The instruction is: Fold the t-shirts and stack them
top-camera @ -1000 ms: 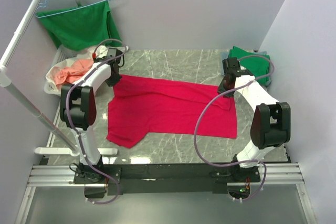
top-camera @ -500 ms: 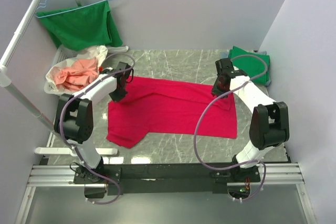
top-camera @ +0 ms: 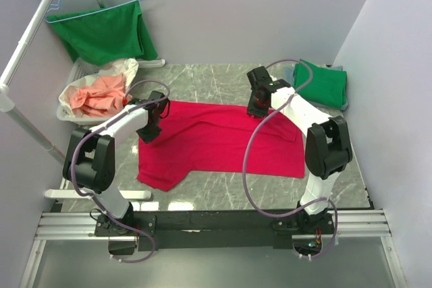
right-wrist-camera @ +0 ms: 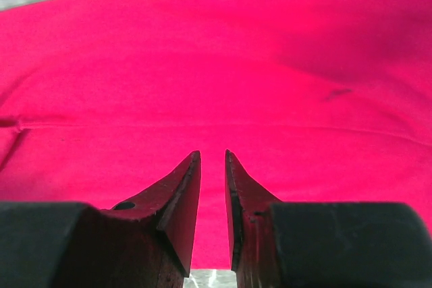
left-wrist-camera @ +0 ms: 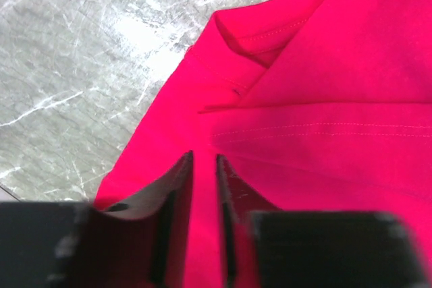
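Crimson t-shirt lies spread and partly folded across the middle of the grey veined table, with a folded green t-shirt at the far right corner. The left claw is low over the red shirt's far left edge and the right claw over its far edge. Each is parted by only a narrow slit and grips nothing.

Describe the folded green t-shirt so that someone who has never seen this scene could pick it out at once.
Start at the grey marble table and go to its far right corner, beyond the spread red t-shirt. There lies the folded green t-shirt, a neat flat pile. The other green t-shirt hangs unfolded at the far left.
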